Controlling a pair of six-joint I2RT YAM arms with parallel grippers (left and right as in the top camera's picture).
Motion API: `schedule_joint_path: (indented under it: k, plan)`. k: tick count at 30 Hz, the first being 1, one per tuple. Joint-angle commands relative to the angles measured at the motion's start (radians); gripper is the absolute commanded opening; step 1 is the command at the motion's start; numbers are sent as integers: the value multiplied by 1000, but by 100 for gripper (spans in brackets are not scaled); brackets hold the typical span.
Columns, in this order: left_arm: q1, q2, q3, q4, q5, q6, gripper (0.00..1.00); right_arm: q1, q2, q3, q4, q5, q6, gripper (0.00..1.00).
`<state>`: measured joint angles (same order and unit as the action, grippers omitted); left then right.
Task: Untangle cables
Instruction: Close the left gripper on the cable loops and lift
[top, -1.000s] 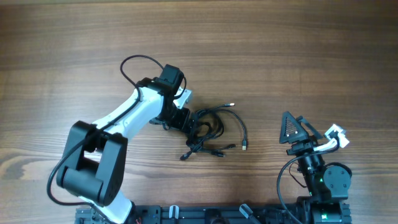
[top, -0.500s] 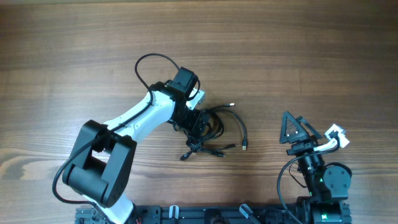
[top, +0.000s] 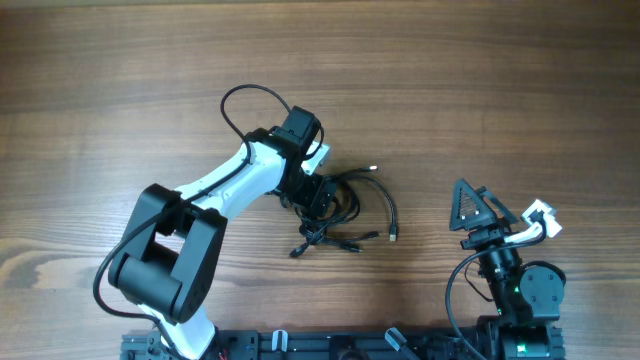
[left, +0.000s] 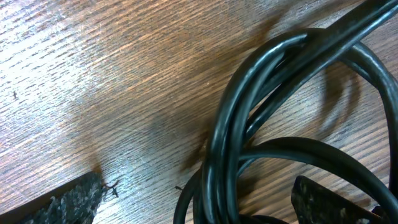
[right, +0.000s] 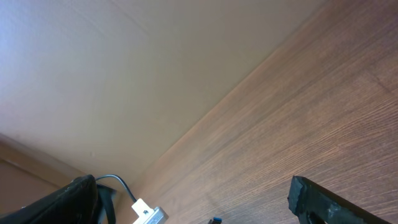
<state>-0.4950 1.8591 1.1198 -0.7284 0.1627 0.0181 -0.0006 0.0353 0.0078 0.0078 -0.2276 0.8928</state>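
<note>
The cables lie as a tangle of thin black cords at the table's middle, with a silver-tipped end and a gold-tipped end sticking out. My left gripper sits low on the tangle's left side. Up close, a bundle of black loops runs between its open fingers, and neither pad presses on them. My left gripper stands wide open. My right gripper rests open at the right, apart from the cables. Nothing lies between its fingers.
Bare wooden tabletop surrounds the tangle. The left arm's own thicker black cable loops above its wrist. A white connector shows low in the right wrist view. The arm bases stand along the near edge.
The left arm has swung right and brought its open gripper onto the left side of the tangle, then settled there. The right arm has not moved.
</note>
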Motion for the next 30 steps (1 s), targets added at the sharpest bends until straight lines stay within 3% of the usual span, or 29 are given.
schedule_joint_path:
  k: [1, 10, 19, 20, 21, 23, 27, 30]
  plan:
    - [18, 47, -9, -28, -90, 3, 100, 4, 8, -2, 8, -9, -3, 100]
    - [70, 47, -9, -37, -156, -2, 100, 4, 143, -2, 9, -9, 0, 100]
    - [70, 47, -9, 70, -153, -2, 100, 4, 178, -2, 10, -6, 0, 100]
    - [70, 47, -9, 72, -153, -2, 95, 4, 178, -2, 10, -6, 0, 100]
    - [70, 47, -9, 71, -153, -2, 81, 4, 178, -2, 10, -6, 0, 100]
    - [70, 47, -9, 71, -153, -2, 44, 4, 178, -2, 10, -6, 0, 100]
    - [70, 47, -9, 71, -153, -3, 4, 4, 178, -2, 11, -9, 1, 100]
    - [70, 47, -9, 71, -153, -3, 4, 4, 178, -2, 15, -10, 1, 99]
